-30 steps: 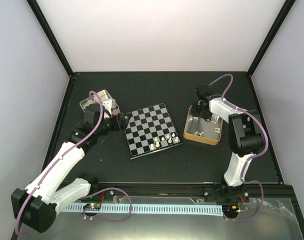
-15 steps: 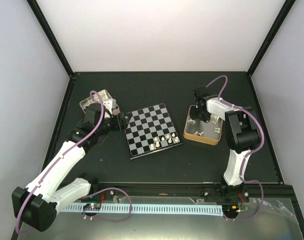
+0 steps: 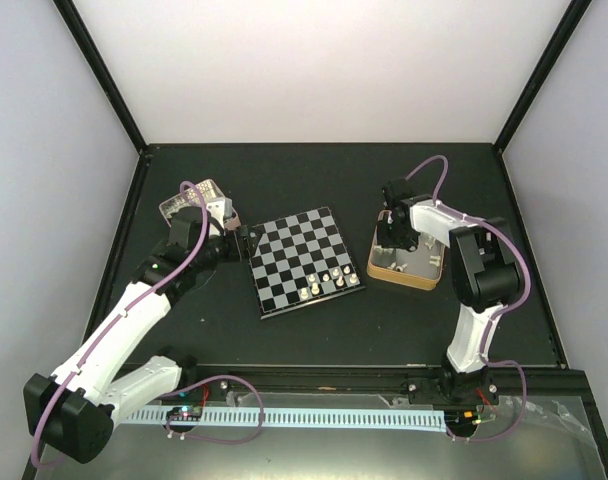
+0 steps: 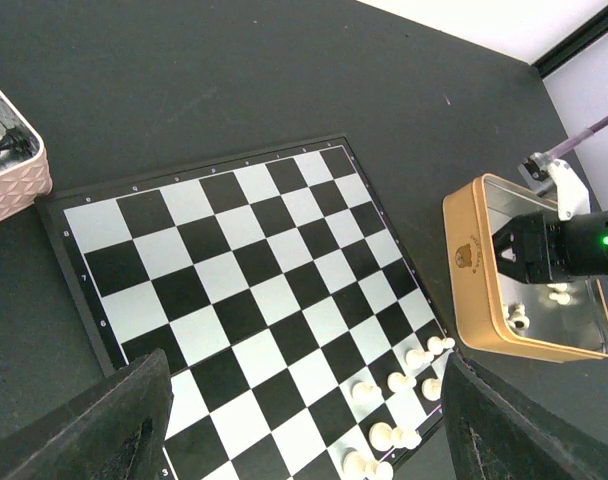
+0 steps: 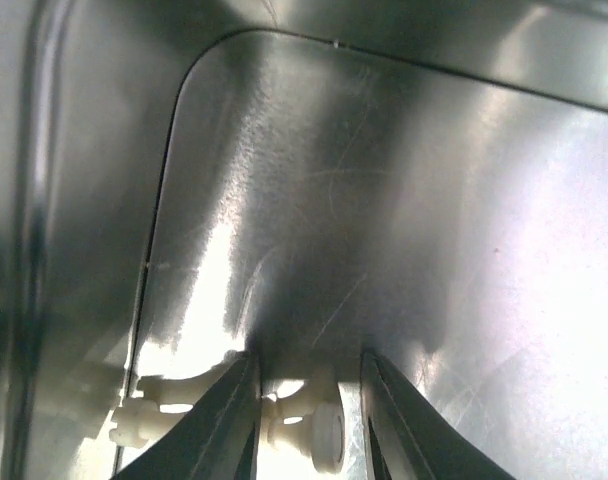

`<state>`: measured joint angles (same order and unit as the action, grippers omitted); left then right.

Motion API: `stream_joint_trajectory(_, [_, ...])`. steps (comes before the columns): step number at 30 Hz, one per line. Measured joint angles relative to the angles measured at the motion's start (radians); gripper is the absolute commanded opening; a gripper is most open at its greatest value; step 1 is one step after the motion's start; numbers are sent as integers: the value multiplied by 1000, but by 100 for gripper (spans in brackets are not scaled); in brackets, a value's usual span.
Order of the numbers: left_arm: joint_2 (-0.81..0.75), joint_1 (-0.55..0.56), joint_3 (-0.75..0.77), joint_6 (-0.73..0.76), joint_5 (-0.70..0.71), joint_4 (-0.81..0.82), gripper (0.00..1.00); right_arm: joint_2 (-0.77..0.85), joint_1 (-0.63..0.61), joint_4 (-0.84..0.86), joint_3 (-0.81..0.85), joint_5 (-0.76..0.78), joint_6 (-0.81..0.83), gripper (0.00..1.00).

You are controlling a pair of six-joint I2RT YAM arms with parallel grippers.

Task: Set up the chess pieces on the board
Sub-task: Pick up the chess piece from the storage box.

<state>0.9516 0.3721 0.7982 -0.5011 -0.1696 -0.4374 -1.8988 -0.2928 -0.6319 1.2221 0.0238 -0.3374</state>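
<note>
Black tabletop, pale walls behind. Right gripper inside the tan tin: jaws partly apart, straddling a cream chess piece lying on its side (a sliver of gap shows on one side, so not clamped). A second piece is half hidden behind one finger. Left gripper: spread wide, empty, at the edge of the chessboard, where cream pieces cluster in one corner.

Looks like a robotics lab test cell, not anybody's home. There's a matte black bench boxed in by plain white panels on black frame posts. A left arm and a right arm are bolted at the near edge, with a slotted cable duct and purple cables along the front.
</note>
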Motion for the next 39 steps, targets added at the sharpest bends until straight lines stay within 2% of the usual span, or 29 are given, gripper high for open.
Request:
stream_joint_trajectory(8, [0,0,0,0,0,0,75,26,-15,-13,-32,3,11,28])
stream_joint_trajectory(13, [0,0,0,0,-3,0,75,39,-21,-23,-49,31,-25,30])
stream_joint_trajectory(29, [13,0,0,-7,-30,0,75,62,-59,61,-95,72,-260,10])
stream_joint_trajectory(39, [13,0,-16,-18,-97,33,74,118,-60,95,-153,73,-328,9])
